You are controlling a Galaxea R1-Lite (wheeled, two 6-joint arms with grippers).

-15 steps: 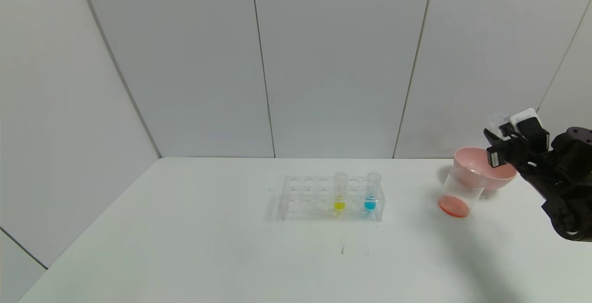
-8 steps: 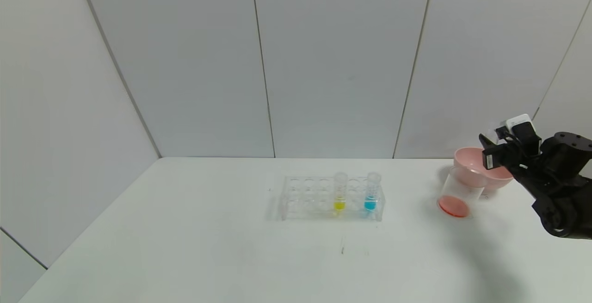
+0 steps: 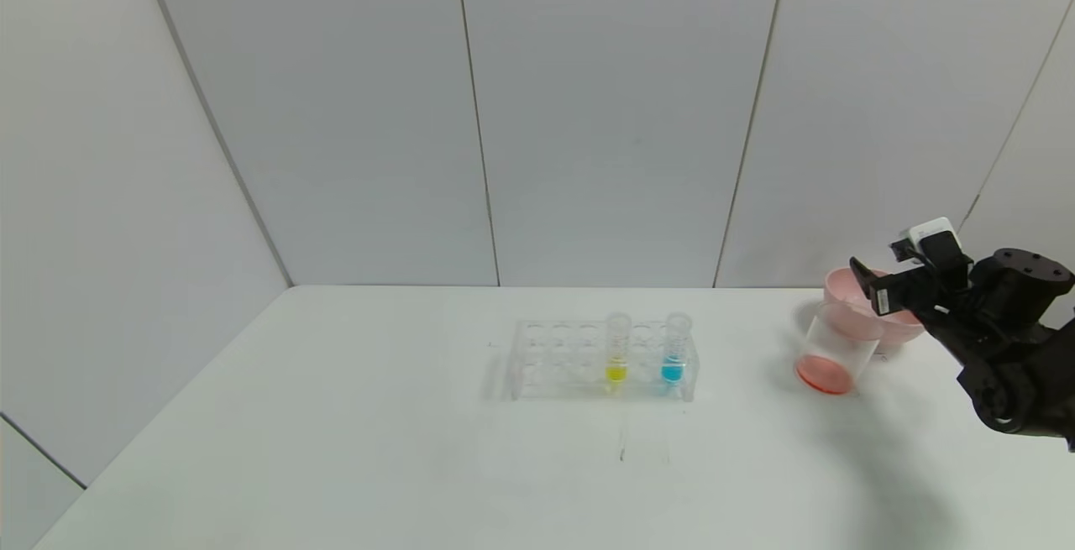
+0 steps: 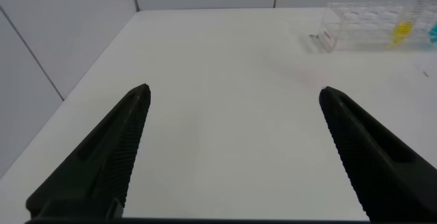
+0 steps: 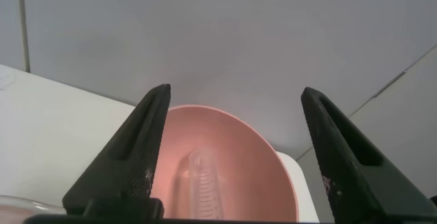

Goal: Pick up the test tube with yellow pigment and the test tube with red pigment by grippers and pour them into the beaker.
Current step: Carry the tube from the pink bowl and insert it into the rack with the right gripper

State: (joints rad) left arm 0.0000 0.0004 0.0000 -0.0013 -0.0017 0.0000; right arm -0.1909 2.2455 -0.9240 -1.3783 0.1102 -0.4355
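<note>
The test tube with yellow pigment [image 3: 617, 349] stands upright in the clear rack [image 3: 571, 358]; it also shows in the left wrist view [image 4: 404, 20]. The beaker [image 3: 836, 347] stands right of the rack with orange-red liquid at its bottom. My right gripper [image 3: 869, 285] is open and empty, hovering above the pink bowl [image 3: 843, 285], just behind the beaker. In the right wrist view, a clear ribbed tube [image 5: 202, 183] lies in the pink bowl [image 5: 273, 176] below my open right gripper [image 5: 234, 91]; no colour shows in it. My left gripper [image 4: 233, 89] is open and empty over the table's left part.
A tube with blue liquid [image 3: 674, 348] stands in the rack to the right of the yellow one. The rack also shows in the left wrist view [image 4: 355, 29]. Grey wall panels close off the back and left of the white table [image 3: 378, 449].
My right gripper has moved left and slightly down over the pink bowl, toward the beaker. The rack, its two tubes and the beaker have not moved.
</note>
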